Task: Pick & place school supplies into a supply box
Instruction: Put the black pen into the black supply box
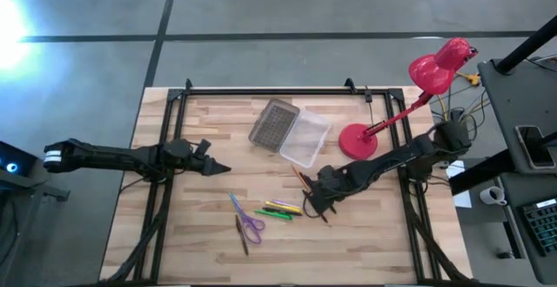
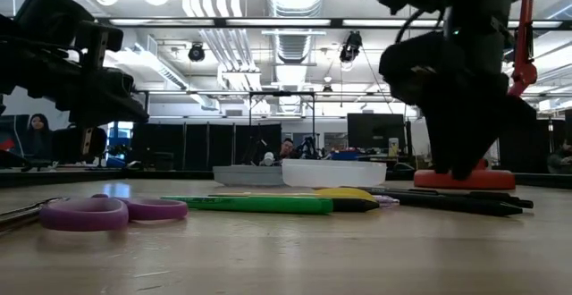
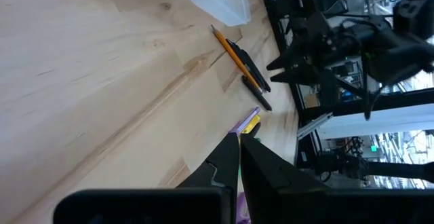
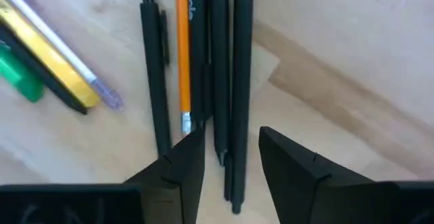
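Supplies lie loose on the wooden bench (image 1: 209, 252), none in the supply box (image 1: 305, 139) yet, which sits open in the upper middle of the high view with its clear tray beside the ribbed lid (image 1: 273, 123), presumably laid flat so things can be dropped in from above. The right end effector (image 1: 315, 202) hangs low just right of centre in that view, over a tight bundle of black pens (image 4: 227, 68) and an orange pencil (image 4: 183, 54); its wrist view shows the two fingers parted a moderate way, straddling the black pens with nothing gripped, so this reads as lining up for a pinch across the pens' short axis. Because the pens lie touching one another, closing here may catch more than one. Lower centre in the high view lie the purple-handled scissors (image 1: 251, 226), a green marker (image 1: 273, 215) and a yellow marker (image 1: 284, 207), well apart from the box. The left end effector (image 1: 215, 168) waits at the left of centre, fingers pressed together and empty, clear of the working arm. A red desk lamp (image 1: 439, 65) stands at the upper right, just beside the right arm, a thing to avoid on the carry toward the box.
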